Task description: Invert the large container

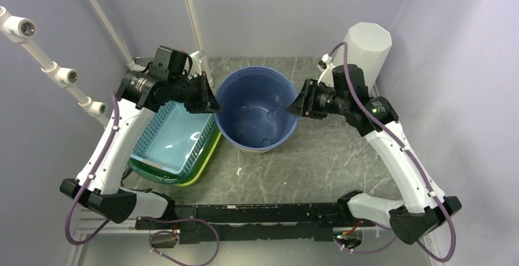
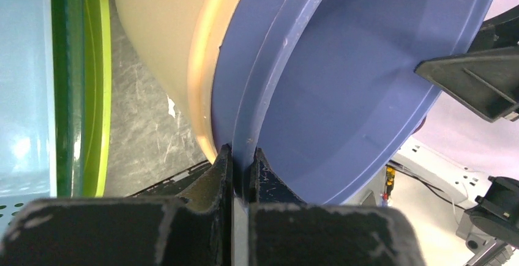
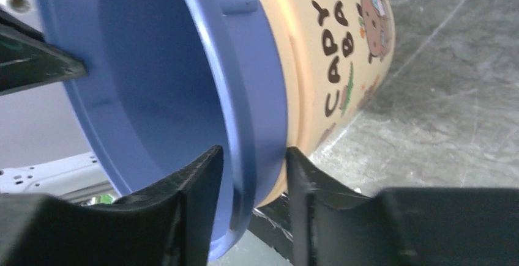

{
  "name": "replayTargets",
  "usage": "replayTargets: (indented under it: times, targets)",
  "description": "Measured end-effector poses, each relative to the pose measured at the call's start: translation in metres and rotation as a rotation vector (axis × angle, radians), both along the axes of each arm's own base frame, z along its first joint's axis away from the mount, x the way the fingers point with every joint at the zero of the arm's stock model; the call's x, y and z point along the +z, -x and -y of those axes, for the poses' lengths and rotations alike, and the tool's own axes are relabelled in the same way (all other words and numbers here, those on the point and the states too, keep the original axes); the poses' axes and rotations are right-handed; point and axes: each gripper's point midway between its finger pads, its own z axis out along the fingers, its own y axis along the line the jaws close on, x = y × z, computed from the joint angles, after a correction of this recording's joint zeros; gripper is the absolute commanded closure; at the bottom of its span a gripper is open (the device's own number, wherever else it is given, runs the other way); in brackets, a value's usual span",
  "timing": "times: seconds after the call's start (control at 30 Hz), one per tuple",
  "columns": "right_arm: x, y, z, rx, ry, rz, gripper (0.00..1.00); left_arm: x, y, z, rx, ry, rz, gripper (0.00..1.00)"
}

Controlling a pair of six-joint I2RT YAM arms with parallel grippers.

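Note:
The large container (image 1: 257, 110) is a round tub, blue inside and beige outside with "CAPYBARA" print. It stands upright at the middle of the table with its mouth facing up. My left gripper (image 1: 214, 104) is shut on its left rim, one finger inside and one outside, as the left wrist view (image 2: 242, 162) shows on the blue rim (image 2: 275, 64). My right gripper (image 1: 292, 108) straddles the right rim. In the right wrist view (image 3: 254, 162) its jaws stand a little apart from the blue rim (image 3: 257, 95), open.
A pale blue basket (image 1: 174, 140) nested in green ones sits at the left, touching the tub. A tall white container (image 1: 367, 49) stands at the back right, behind the right arm. White pipe fittings (image 1: 61, 73) stick out at the far left.

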Motion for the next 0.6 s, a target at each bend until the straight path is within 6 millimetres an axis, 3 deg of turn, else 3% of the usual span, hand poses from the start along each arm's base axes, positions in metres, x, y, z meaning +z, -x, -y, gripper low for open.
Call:
replayTargets:
  times: [0.1,0.13,0.23,0.43,0.53,0.6]
  targets:
    - [-0.011,0.001,0.001,-0.002,0.061,-0.019,0.82,-0.002,0.000,-0.001,-0.011,-0.005,0.003,0.97]
    - [-0.014,0.001,0.002,-0.015,0.084,-0.020,0.82,-0.002,0.000,0.000,-0.015,-0.003,0.001,0.98]
    - [-0.021,0.002,0.006,-0.041,0.157,-0.031,0.65,-0.005,0.001,0.005,-0.033,-0.013,-0.005,0.97]
    - [-0.014,0.006,0.010,-0.064,0.255,-0.016,0.64,-0.012,-0.002,0.009,-0.042,-0.028,-0.016,0.97]
    - [-0.008,0.008,0.013,-0.071,0.268,-0.004,0.71,-0.011,-0.001,0.011,-0.051,-0.024,-0.014,0.97]
    - [-0.008,0.009,0.015,-0.073,0.280,-0.005,0.64,-0.012,-0.001,0.012,-0.052,-0.025,-0.016,0.97]
